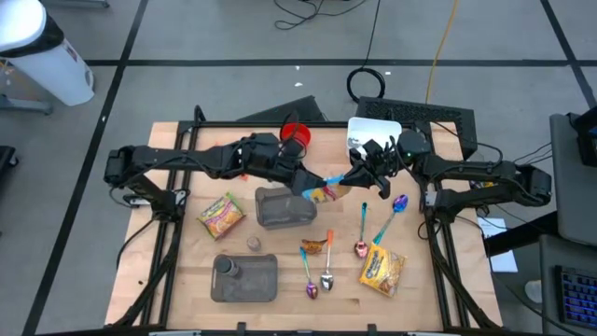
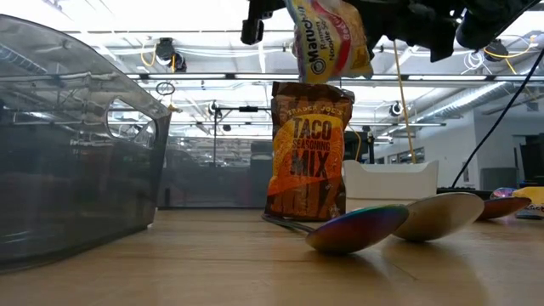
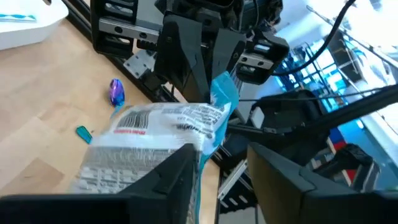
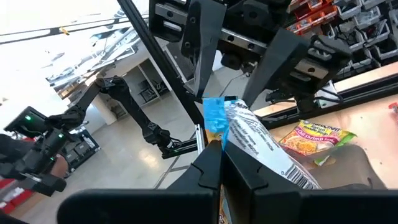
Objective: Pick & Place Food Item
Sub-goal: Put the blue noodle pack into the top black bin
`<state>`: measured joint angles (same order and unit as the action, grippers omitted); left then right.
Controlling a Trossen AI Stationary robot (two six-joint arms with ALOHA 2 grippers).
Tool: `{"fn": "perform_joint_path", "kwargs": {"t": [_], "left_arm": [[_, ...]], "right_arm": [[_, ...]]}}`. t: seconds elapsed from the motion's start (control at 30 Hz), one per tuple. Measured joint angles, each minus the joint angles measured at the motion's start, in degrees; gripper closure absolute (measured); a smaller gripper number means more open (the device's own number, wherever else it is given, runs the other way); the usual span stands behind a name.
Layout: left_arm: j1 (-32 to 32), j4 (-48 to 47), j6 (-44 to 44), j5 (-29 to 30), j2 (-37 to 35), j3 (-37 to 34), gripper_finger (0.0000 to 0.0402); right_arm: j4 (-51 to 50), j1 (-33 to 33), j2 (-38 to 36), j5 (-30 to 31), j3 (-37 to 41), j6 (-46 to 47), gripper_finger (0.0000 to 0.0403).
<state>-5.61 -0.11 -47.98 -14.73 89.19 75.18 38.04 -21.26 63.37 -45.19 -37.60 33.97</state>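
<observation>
Mid-handoff, centre of the high view: my right pincer (image 4: 221,155) is pinched tight on the noodle packet (image 1: 323,192), in the air above the surface (image 1: 177,271). The left pincer (image 3: 221,165) gapes around it. Release early and it falls. Grey bin (image 1: 283,207) beneath looks empty

Overhead, table-level, two wrist views.

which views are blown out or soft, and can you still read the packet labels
Low view: ceiling lights glare white, near container soft, yet taco seasoning packet reads clearly. Left wrist view: held noodle packet is blurred, print unreadable. Right wrist view: bright wash behind the right end effector. High view: evenly lit, labels too small to read.
</observation>
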Motion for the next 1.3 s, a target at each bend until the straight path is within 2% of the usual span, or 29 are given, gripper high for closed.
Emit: {"fn": "perform_joint_path", "kwargs": {"t": [0.17, 0.3, 0.5, 0.83, 1.3], "left_arm": [[-1.7, -2.7, 3.5, -2.4, 0.0, 0.0, 0.0228], [-2.4, -5.9, 7.1, -3.3, 0.0, 0.0, 0.0236], [-3.2, -5.8, 10.9, -5.3, 0.1, 0.0, 0.0244], [-4.9, -5.7, 12.7, -7.0, 0.1, 0.0, 0.0245], [-4.9, -6.6, 13.8, -7.3, 0.1, 0.0, 0.0245]], "right_arm": [[0.8, 0.0, 0.0, 0.1, 0.0, 1.6, 0.0403], [0.2, 0.0, 0.0, 0.2, -1.1, 1.8, 0.0403], [-2.8, 0.0, 0.0, 1.8, -3.1, 0.7, 0.0403], [-6.8, 0.0, 0.0, 1.9, -3.1, -0.5, 0.0403], [-6.1, 0.0, 1.8, 1.7, -3.2, -0.6, 0.0403]]}}
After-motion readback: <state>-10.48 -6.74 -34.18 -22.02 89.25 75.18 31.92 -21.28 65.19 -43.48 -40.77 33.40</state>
